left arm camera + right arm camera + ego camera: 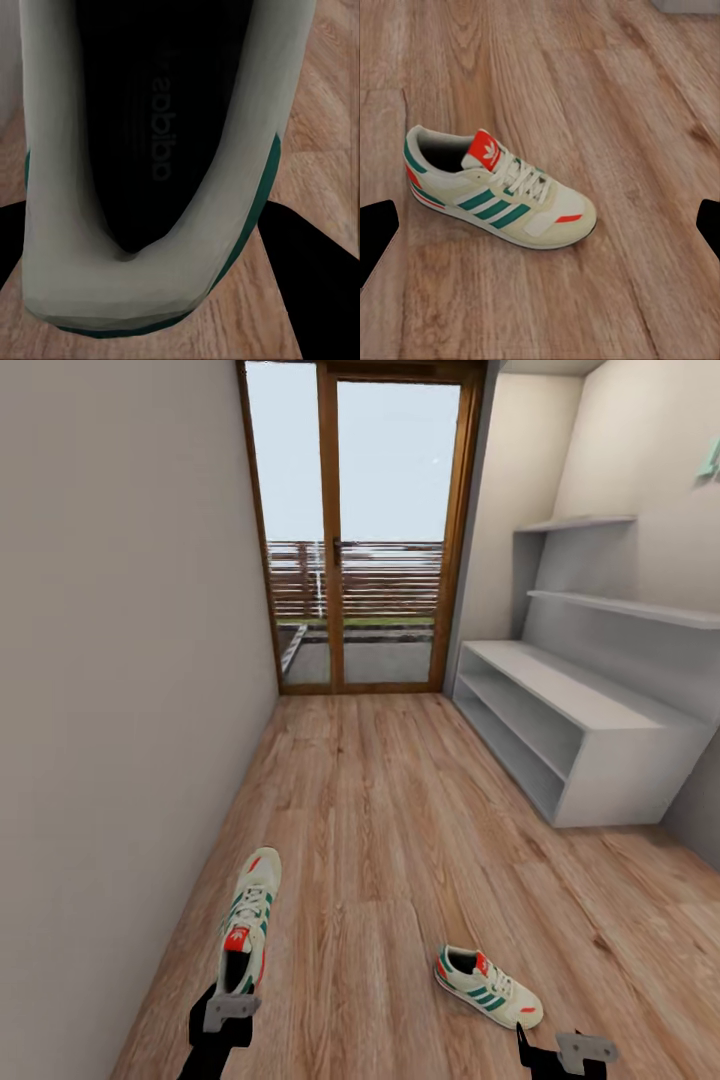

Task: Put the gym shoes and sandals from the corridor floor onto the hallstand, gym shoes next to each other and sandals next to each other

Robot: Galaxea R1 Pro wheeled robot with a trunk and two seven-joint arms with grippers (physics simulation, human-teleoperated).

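Observation:
Two cream-white gym shoes with green stripes are in the corridor, one on the wood floor and one held up off it in my left gripper. One gym shoe [250,925] points away near the left wall; my left gripper [226,1012] sits at its heel. In the left wrist view the heel [142,285] fills the gap and both black fingers [315,277] press its sides, so the left gripper [146,217] is shut on it. The other gym shoe [487,987] [495,191] lies on the floor in front of my right gripper [562,1050] [547,225], which is open and apart from it. The sandals are out of view. The pale grey hallstand [590,710] stands at the right wall.
A plain wall [110,710] runs close along the left side. A wood-framed glass door [360,530] closes the corridor's far end. Bare planks stretch between the shoes and the hallstand, whose wall shelves [620,605] hang above the bench.

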